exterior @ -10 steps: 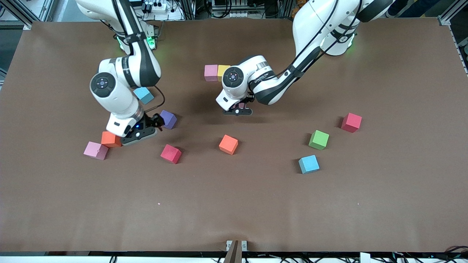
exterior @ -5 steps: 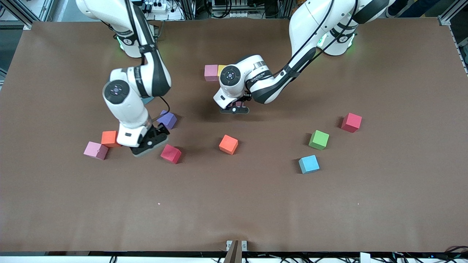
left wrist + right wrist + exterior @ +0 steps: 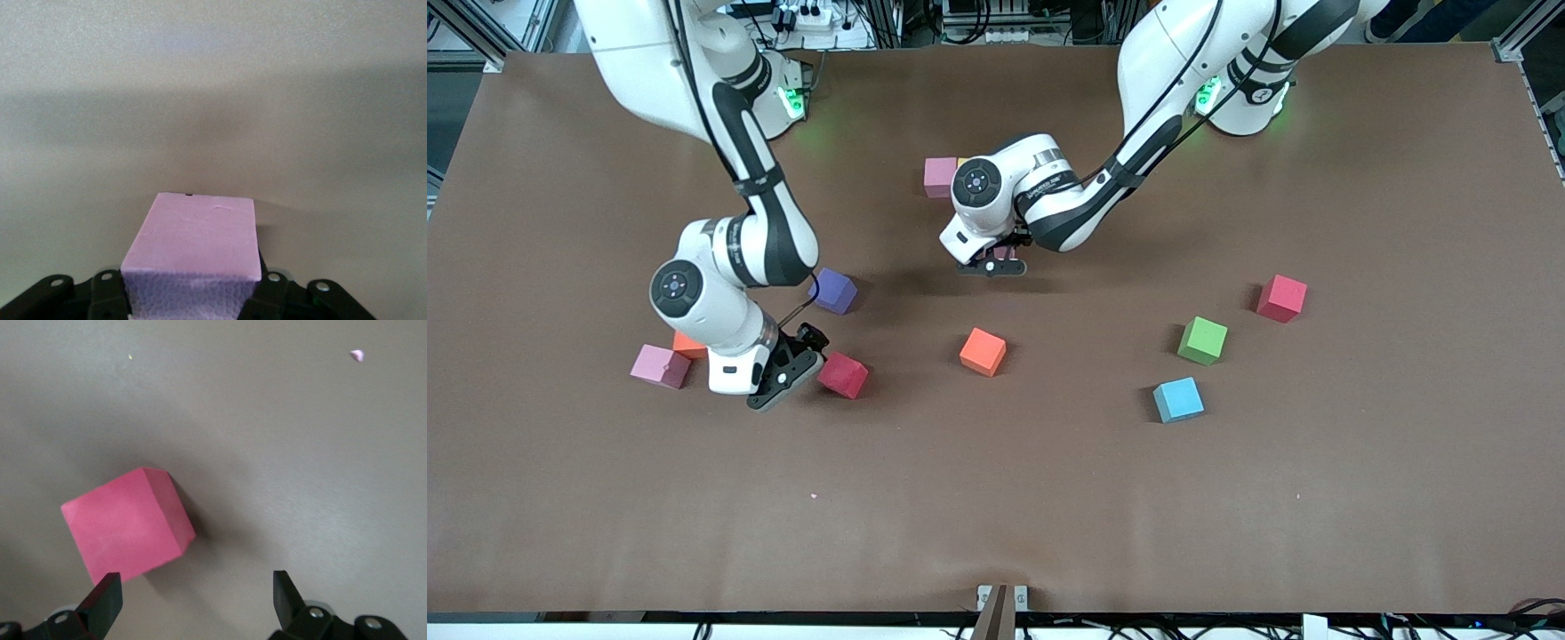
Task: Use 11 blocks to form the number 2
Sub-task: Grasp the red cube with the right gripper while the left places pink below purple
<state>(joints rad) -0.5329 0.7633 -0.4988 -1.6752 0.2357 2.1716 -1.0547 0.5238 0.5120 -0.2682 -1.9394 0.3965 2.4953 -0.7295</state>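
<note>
No readable writing on blocks or bench [image 3: 1049,498].

Left claw [image 3: 190,303] clenched on pink block [image 3: 193,247], over bench just beside pink block [image 3: 940,175] of started row; its yellow neighbour now almost hidden by left arm.

Right claw [image 3: 193,600] released, fingers spread, low over bench just beside red block [image 3: 127,523], which sits skewed to claw. A second ago it was by orange block [image 3: 687,343]; has since swung toward red.

Purple block [image 3: 834,290], orange, green, cyan, second red unmoved.
</note>
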